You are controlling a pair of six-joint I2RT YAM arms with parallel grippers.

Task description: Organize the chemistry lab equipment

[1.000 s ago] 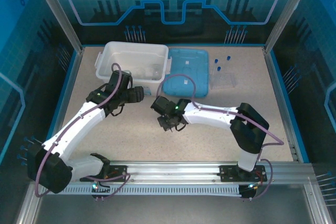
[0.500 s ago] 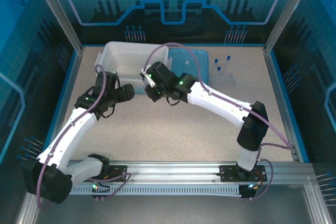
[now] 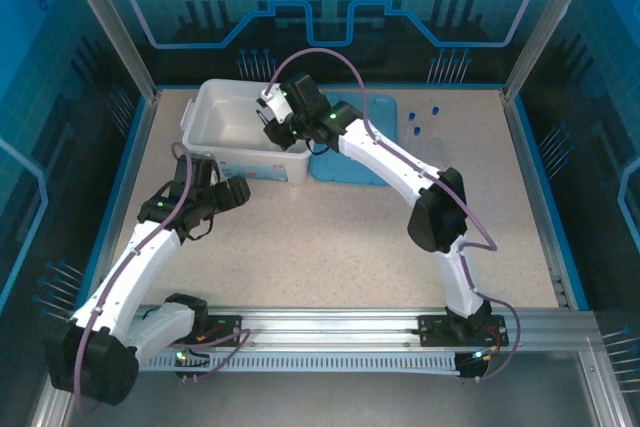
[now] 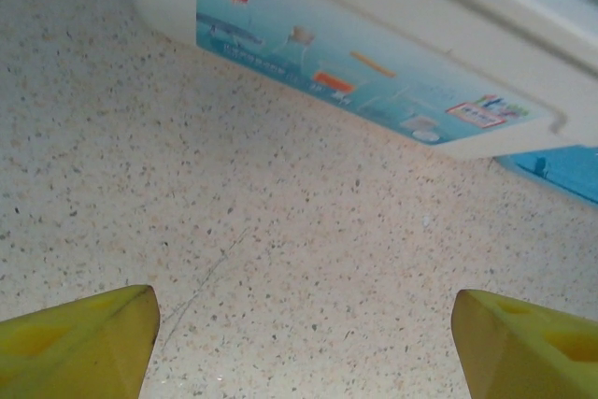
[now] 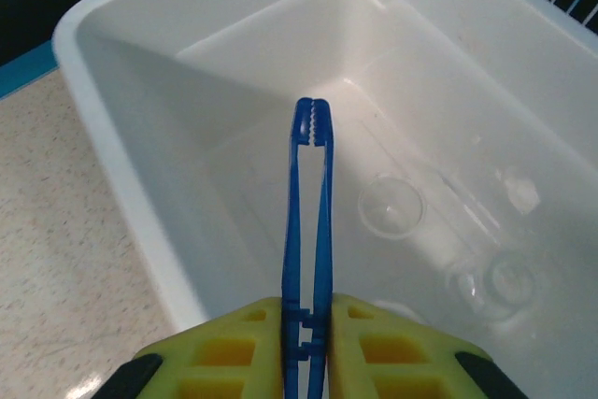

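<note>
My right gripper [image 5: 307,329] is shut on the thin dark-blue tweezers [image 5: 308,203], whose closed tips point down into the white tub [image 5: 112,147]. From above, the right gripper [image 3: 273,114] hangs over the tub's right half. Two clear glass pieces, one [image 5: 391,206] near the tweezers and one [image 5: 500,282] further right, lie on the tub floor. Tubes with blue caps [image 3: 416,131] lie at the back right of the table. My left gripper [image 4: 304,348] is open over bare tabletop, just in front of the tub; from above it [image 3: 236,192] sits at the tub's near left.
The flat light-blue lid [image 3: 355,152] lies right of the tub [image 3: 225,97], partly under my right arm. The tub's labelled front wall [image 4: 374,72] stands close ahead of my left fingers [image 4: 84,343]. Blue rails border the table.
My right arm has swung from mid-table up and back over the tub, carrying the tweezers. My left arm has drawn back toward the near left, away from the tub.
</note>
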